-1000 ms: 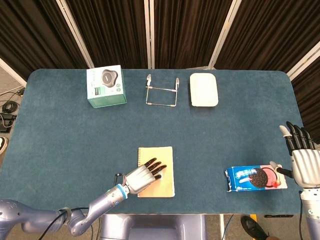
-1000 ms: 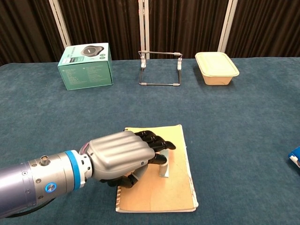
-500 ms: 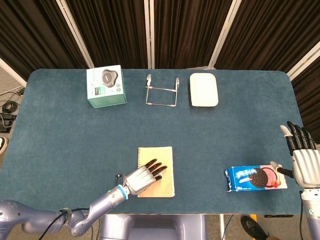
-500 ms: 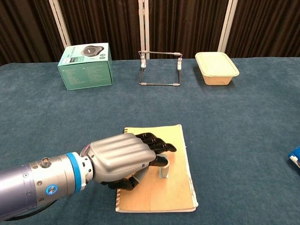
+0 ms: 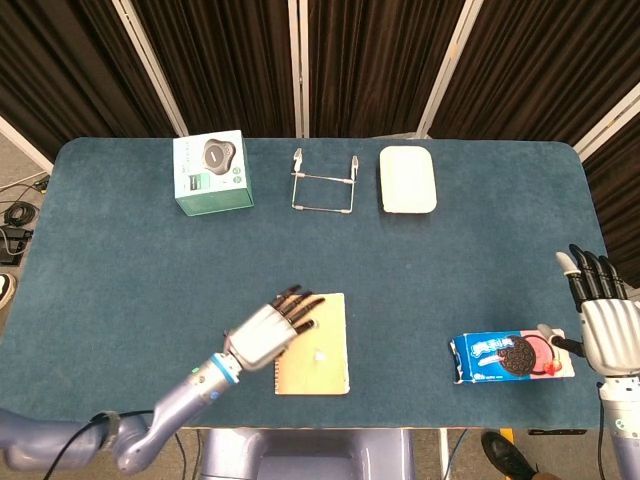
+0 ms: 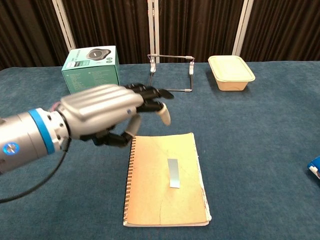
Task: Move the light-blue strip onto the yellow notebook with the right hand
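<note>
The light-blue strip [image 6: 173,172] lies flat on the yellow notebook [image 6: 160,200], near its middle; in the head view the strip [image 5: 320,353] is a faint pale mark on the notebook [image 5: 322,370]. My left hand [image 6: 107,112] hovers above the notebook's upper left corner, fingers spread, holding nothing; the head view shows the left hand [image 5: 268,331] over the notebook's left edge. My right hand [image 5: 605,325] stands open at the table's right edge, fingers pointing away, beside the cookie pack.
A blue cookie pack [image 5: 510,356] lies at the front right, its corner [image 6: 315,166] just showing in the chest view. Along the back stand a green box [image 5: 211,172], a wire stand [image 5: 323,182] and a cream lidded container [image 5: 407,179].
My left hand has let go of the strip and lifted up and back to the left, leaving the strip lying on the notebook. The right hand has barely moved.
</note>
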Motion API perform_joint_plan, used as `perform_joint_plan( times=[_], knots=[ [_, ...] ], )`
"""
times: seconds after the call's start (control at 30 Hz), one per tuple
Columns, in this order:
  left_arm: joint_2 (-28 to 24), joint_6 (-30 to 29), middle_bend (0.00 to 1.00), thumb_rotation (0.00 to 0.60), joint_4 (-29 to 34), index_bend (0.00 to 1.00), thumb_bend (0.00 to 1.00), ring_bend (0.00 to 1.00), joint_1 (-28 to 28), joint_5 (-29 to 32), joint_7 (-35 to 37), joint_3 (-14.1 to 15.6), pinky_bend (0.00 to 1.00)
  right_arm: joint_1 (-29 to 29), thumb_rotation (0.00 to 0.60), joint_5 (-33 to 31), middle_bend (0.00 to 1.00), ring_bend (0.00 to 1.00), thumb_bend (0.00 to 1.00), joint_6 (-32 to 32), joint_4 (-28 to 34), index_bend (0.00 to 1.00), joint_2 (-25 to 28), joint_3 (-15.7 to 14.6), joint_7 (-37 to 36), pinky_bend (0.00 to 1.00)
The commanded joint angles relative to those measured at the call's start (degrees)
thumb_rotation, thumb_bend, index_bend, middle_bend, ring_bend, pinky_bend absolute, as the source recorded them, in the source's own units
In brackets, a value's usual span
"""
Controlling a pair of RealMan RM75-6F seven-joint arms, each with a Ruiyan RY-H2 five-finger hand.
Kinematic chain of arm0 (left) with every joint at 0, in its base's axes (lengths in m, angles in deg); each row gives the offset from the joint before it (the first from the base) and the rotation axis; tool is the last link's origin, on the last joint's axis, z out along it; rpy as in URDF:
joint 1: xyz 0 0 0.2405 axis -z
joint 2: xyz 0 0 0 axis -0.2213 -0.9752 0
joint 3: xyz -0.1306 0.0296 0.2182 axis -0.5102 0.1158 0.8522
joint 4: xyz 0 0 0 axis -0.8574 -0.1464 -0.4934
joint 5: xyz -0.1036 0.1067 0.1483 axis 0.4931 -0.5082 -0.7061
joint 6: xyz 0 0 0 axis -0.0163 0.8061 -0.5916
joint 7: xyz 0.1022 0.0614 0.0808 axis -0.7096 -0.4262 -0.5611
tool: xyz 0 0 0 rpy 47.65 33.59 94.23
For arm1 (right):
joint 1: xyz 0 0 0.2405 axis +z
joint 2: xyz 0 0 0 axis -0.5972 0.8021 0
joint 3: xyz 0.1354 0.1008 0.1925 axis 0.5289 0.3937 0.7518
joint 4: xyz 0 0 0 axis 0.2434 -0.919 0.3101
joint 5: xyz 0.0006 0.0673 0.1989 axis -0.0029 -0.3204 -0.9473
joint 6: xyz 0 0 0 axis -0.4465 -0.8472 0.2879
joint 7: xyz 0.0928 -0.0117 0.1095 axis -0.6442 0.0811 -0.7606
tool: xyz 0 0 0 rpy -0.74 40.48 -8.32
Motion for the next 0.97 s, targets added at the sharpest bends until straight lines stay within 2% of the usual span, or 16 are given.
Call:
perform_joint_plan(
  times=[0.03, 0.07, 0.13, 0.23, 0.27, 0.3, 0.4, 0.67, 0.97],
  knots=[
    [-5.0, -3.5, 0.00, 0.600, 3.5, 0.16, 0.94, 0.00, -2.5, 0.5, 1.0, -1.3, 0.00, 0.0, 0.600, 0.0, 0.00, 0.00, 0.00, 0.0, 0.1, 0.00, -0.1, -0.1, 0.4, 0.00],
    [-6.5, -4.5, 0.00, 0.600, 4.3, 0.13, 0.88, 0.00, -3.3, 0.9, 1.2, -1.5, 0.00, 0.0, 0.600, 0.0, 0.00, 0.00, 0.00, 0.1, 0.1, 0.00, -0.2, -0.1, 0.6, 0.00],
    [-9.1, -6.5, 0.00, 0.600, 5.7, 0.04, 0.59, 0.00, -5.0, 1.9, 1.2, -1.6, 0.00, 0.0, 0.600, 0.0, 0.00, 0.00, 0.00, 0.1, 0.2, 0.00, -0.3, -0.1, 0.9, 0.00],
    [-13.8, -10.7, 0.00, 0.600, 8.1, 0.00, 0.23, 0.00, -8.6, 4.2, 0.7, -1.4, 0.00, 0.0, 0.600, -0.2, 0.00, 0.00, 0.00, 0.2, 0.2, 0.00, -0.5, -0.1, 1.8, 0.00],
    [-15.1, -12.2, 0.00, 0.600, 8.7, 0.00, 0.16, 0.00, -9.9, 4.8, 0.5, -1.3, 0.00, 0.0, 0.600, -0.3, 0.00, 0.00, 0.00, 0.3, 0.3, 0.00, -0.5, 0.0, 2.0, 0.00],
    [-17.7, -16.2, 0.00, 0.600, 8.7, 0.00, 0.13, 0.00, -13.1, 6.6, 1.0, -1.0, 0.00, -0.1, 0.600, -0.7, 0.00, 0.00, 0.00, 0.4, 0.3, 0.00, -0.5, 0.0, 2.6, 0.00],
    [-21.8, -20.6, 0.00, 0.600, 9.3, 0.00, 0.10, 0.00, -18.1, 6.5, 5.3, 0.8, 0.00, -0.1, 0.600, -1.3, 0.00, 0.00, 0.00, 0.6, 0.6, 0.00, -0.7, 0.1, 3.9, 0.00],
    [-25.0, -28.9, 0.00, 0.600, 5.5, 0.00, 0.09, 0.00, -27.4, 3.3, 14.8, 4.7, 0.00, -0.6, 0.600, -1.2, 0.00, 0.00, 0.00, 0.0, 1.1, 0.00, -0.6, 0.1, 4.9, 0.00],
    [-26.4, -30.9, 0.00, 0.600, 2.8, 0.00, 0.09, 0.00, -31.2, 1.6, 19.9, 5.0, 0.00, -1.1, 0.600, -0.5, 0.00, 0.00, 0.00, -0.6, 2.1, 0.00, -0.3, -0.3, 5.8, 0.00]
  ],
)
